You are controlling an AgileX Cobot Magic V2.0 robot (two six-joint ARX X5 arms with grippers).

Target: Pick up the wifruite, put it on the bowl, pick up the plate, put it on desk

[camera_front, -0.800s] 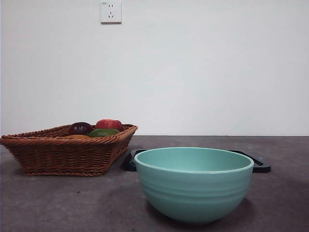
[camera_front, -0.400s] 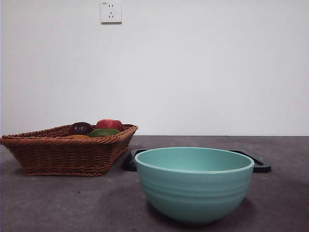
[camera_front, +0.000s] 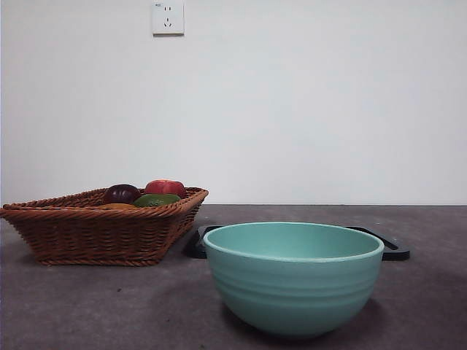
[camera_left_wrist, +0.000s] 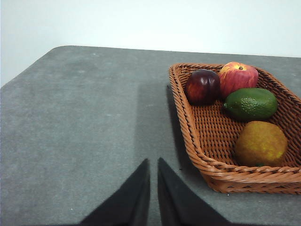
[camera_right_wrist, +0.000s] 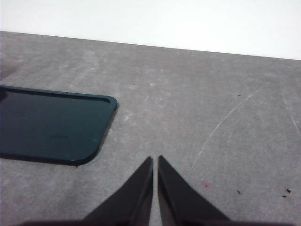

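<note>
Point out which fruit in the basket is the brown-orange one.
The wifruite, dull brown-orange, apart from the green fruit, red fruit and dark purple fruit.

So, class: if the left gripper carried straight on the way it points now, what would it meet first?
Probably nothing but bare desk. The left gripper, jaws together, points past the wicker basket, whose rim lies just to one side. Depth is unclear, so a brush with that rim cannot be ruled out.

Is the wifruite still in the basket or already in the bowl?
In the basket. The left wrist view shows the wifruite lying inside the basket beside the other fruit, untouched.
</note>
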